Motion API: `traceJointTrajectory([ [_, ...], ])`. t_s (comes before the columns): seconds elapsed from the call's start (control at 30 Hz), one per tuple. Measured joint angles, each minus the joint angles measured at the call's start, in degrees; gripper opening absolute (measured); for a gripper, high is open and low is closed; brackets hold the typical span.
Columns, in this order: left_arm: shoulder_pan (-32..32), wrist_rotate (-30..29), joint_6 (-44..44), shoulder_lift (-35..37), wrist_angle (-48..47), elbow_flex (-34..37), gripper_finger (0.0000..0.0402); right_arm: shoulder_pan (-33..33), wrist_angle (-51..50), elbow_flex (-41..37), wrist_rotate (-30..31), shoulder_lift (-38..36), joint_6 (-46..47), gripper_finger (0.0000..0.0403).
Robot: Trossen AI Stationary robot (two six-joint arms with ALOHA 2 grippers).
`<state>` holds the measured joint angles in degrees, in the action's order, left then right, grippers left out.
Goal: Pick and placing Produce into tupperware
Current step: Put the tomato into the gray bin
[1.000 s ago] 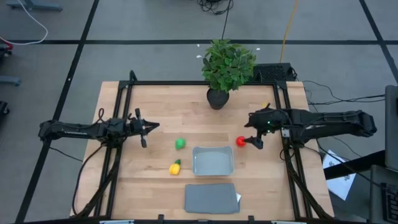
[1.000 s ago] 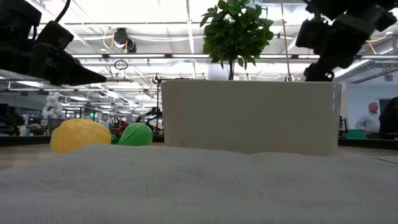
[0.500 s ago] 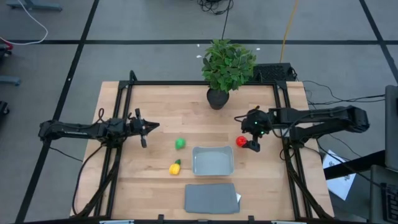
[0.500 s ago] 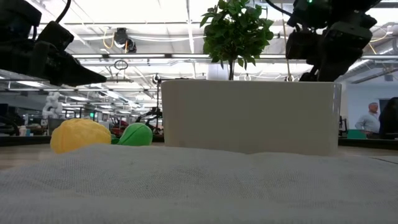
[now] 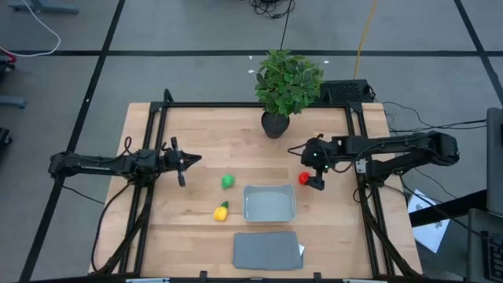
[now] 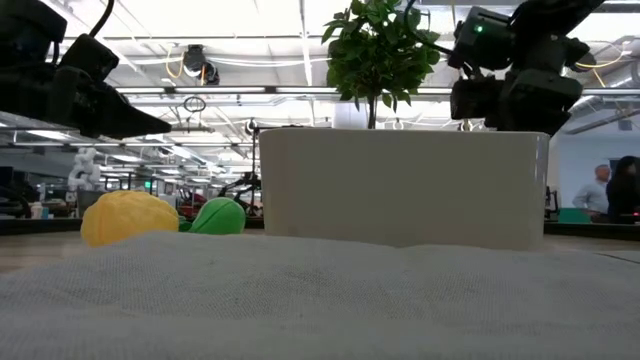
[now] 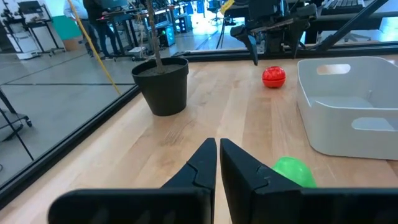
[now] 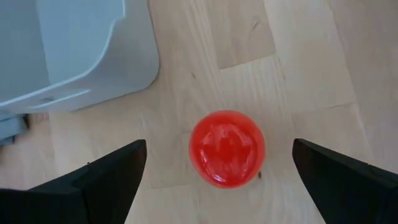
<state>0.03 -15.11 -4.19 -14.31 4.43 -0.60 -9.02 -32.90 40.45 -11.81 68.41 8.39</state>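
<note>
Now the right gripper [image 8: 217, 171] hangs directly above the red piece [image 5: 303, 178], fingers spread wide to either side of it; a second ago it sat further toward the right edge of the high view. That lines up the first grasp, I judge. The red piece lies on the wood just right of the tupperware [image 5: 269, 203], which holds nothing yet. The green piece [image 5: 228, 181] and yellow piece [image 5: 222, 211] wait left of centre. The left gripper [image 7: 218, 163], fingers nearly together, idles at mid-left.
</note>
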Motion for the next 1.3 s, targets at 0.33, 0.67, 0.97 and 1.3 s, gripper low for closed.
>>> traceJointTrajectory([
  [0.33, 0.0, 0.0, -0.6, 0.0, 0.0, 0.0, 0.0026, 0.0, 0.7, 0.0, 0.0, 2.2, 0.4, 0.0397],
  [0.67, 0.0, 0.0, -0.5, 0.0, 0.0, 0.0, 0.0026, 0.4, 0.9, 0.0, 0.0, 5.2, 1.4, 0.0396],
  [0.97, 0.0, 0.0, -0.5, 0.0, 0.0, 0.0, 0.0026, 0.5, 2.3, -0.7, 0.0, 8.3, 3.0, 0.0396],
  [1.3, 0.0, 0.0, -0.5, 0.0, 0.0, 0.0, 0.0026, 0.5, 6.4, -3.5, 0.1, 10.6, 4.0, 0.0396],
])
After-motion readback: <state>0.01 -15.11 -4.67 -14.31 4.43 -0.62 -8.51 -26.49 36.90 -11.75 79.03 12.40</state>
